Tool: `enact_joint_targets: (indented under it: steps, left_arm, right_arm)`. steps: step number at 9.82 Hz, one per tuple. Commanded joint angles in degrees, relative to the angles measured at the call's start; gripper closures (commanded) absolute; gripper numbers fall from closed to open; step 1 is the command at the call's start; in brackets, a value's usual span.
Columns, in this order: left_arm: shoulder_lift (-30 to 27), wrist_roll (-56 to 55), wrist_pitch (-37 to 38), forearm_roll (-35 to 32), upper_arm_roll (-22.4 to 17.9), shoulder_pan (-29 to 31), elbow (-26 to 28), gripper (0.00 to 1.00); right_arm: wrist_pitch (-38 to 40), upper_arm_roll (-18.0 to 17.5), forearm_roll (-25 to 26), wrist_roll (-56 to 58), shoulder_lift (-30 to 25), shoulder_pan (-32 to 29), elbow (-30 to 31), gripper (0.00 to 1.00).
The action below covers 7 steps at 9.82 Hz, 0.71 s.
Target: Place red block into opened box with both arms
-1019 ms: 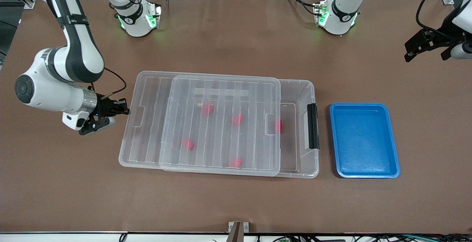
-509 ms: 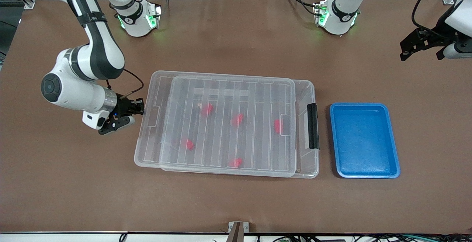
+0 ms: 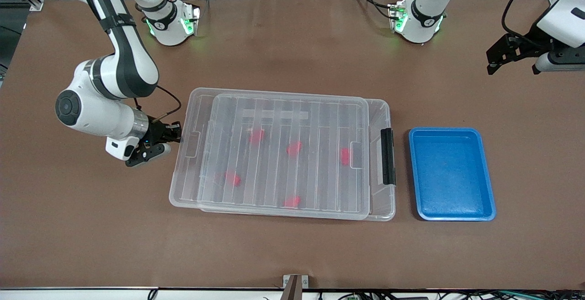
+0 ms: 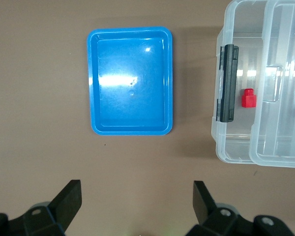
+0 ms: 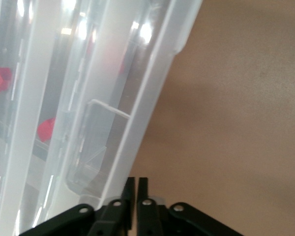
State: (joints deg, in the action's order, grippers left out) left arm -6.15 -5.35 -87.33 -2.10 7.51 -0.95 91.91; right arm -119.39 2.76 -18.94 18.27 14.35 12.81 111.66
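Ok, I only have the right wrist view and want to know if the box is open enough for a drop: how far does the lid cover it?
Observer: The lid covers most of the box; only a strip by the latch is uncovered.
Operator: Anything inside?
Observer: Five red blocks lie in it.
Operator: And the left arm?
Observer: It waits; the left end effector hangs open over the table at the left arm's end, away from the box.

Clear ribbed-lidded box [image 3: 379, 108], lid nearly covering it, abuts the right gripper [image 3: 176, 133]; red block [image 3: 345, 155] lies inside near the black-latch end.
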Motion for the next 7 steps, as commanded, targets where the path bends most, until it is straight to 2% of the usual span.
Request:
enact_joint_targets:
  steps: [1,2,4,5,7]
  left_arm:
    - [0.3,1.5,0.5,0.9,0.0,0.6,0.4,0.00]
    - [0.7,1.4,0.5,1.0,0.0,0.5,-0.7,0.00]
    - [0.8,1.3,0.7,1.0,-0.4,0.6,-1.0,0.00]
    - [0.8,1.4,1.2,1.0,-0.4,0.6,-1.1,0.00]
    - [0.6,1.4,2.1,1.0,-0.4,0.6,-1.1,0.00]
  right_arm:
    - [3.5,0.8,0.5,-0.5,-1.9,-1.8,-1.3,0.00]
    - [8.2,2.3,3.7,-2.3,-3.8,-4.1,-4.1,0.00]
    - [19.0,3.3,9.4,-8.6,-5.5,-7.0,-11.8,0.00]
    - [21.9,3.1,12.3,-12.5,-7.9,-8.2,-13.4,0.00]
    - [22.1,2.9,13.6,-14.4,-14.4,-11.9,-13.1,0.00]
